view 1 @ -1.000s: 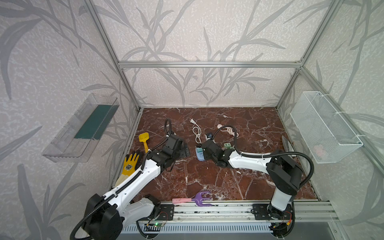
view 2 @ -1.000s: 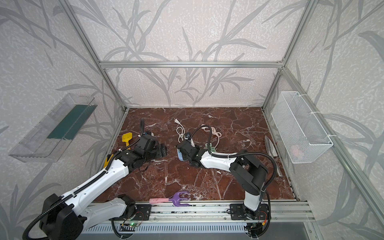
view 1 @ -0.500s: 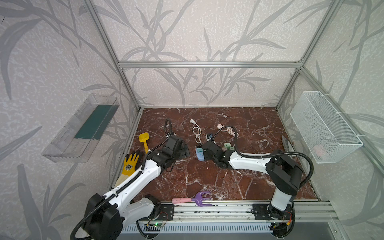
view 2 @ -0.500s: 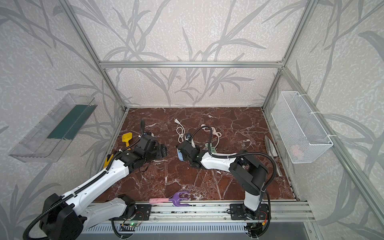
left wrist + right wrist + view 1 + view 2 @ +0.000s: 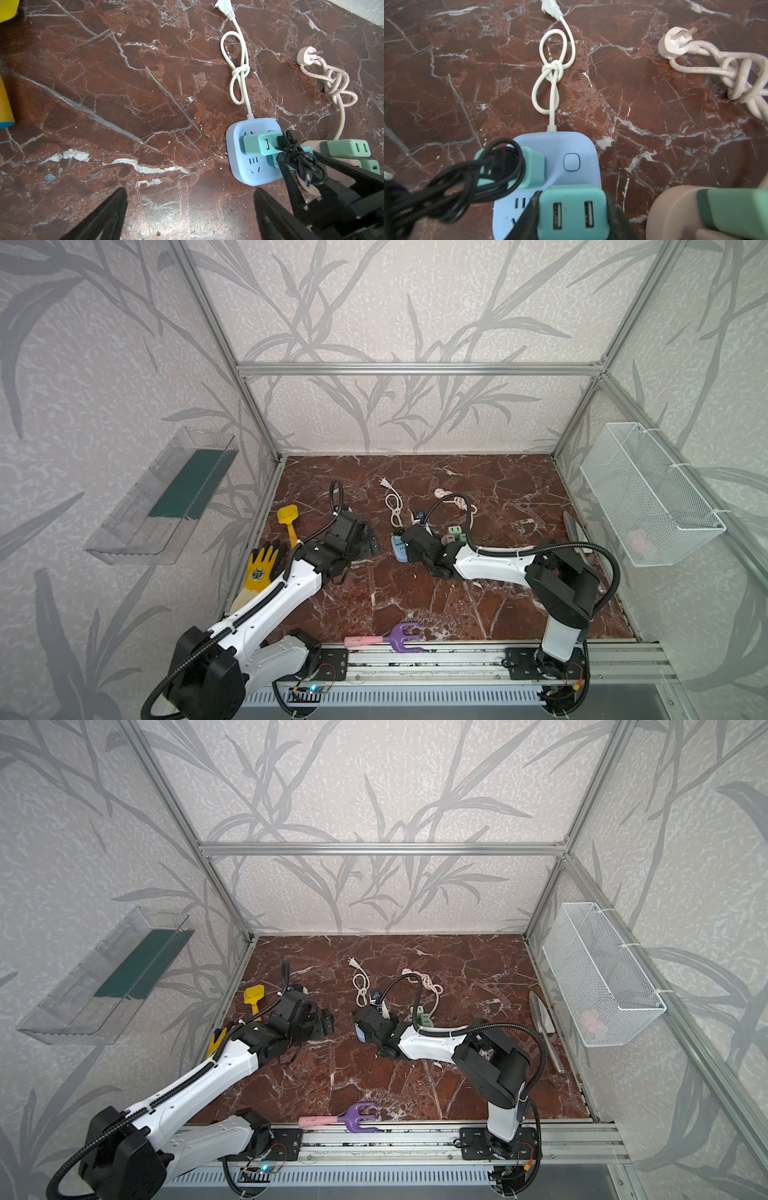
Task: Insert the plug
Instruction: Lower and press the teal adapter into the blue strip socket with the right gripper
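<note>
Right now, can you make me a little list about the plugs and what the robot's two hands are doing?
busy hand: right gripper, shut on the teal USB adapter
where: at the blue power strip; cannot tell if it is pushed fully in
plugged in: another teal adapter, with a black cable bunched on it
free hand: left gripper, open and empty, above the marble floor
neighbour: pink power strip carrying green adapters
cord: white cord of the blue strip, knotted, its plug lying loose
</note>
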Robot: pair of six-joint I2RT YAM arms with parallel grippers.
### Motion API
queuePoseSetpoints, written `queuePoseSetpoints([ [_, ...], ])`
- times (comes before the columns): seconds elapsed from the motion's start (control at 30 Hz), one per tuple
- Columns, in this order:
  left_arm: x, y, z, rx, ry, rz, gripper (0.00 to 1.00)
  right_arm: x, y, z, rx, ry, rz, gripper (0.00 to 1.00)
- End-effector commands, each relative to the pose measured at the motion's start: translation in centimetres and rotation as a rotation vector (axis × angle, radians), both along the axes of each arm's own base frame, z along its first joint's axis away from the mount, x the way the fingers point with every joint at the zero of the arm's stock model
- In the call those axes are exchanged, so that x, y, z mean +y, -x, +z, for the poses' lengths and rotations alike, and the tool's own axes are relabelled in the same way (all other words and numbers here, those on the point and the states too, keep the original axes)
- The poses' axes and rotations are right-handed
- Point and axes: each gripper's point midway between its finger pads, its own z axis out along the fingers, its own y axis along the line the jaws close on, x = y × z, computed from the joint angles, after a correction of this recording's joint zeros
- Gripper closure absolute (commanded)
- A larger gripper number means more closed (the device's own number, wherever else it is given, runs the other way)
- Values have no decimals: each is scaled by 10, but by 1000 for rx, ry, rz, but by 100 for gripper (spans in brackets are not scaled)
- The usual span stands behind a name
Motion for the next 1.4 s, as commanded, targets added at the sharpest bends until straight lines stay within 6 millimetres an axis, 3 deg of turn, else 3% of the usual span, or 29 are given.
queuePoseSetpoints([
  [0.0, 5, 0, -5, 0, -25, 20, 6, -24, 30, -55, 178, 150, 15, 100],
  [0.33, 6, 0, -8, 6, -28, 25, 6, -32, 43, -79, 245, 167, 10, 100],
  [0.6, 5, 0, -11, 11, -25, 28, 6, -44, 49, -92, 307, 196, -95, 100],
  [0.87, 6, 0, -10, 7, -29, 28, 7, -52, 45, -74, 315, 258, -203, 100],
  [1.2, 7, -1, -11, 3, -30, 35, 6, -32, 37, -36, 292, 194, -152, 100],
  [1.27, 7, -1, -10, 4, -33, 33, 6, -30, 35, -29, 284, 190, -150, 96],
  [1.37, 8, -1, -10, 1, -39, 35, 6, -25, 31, -18, 268, 174, -144, 81],
])
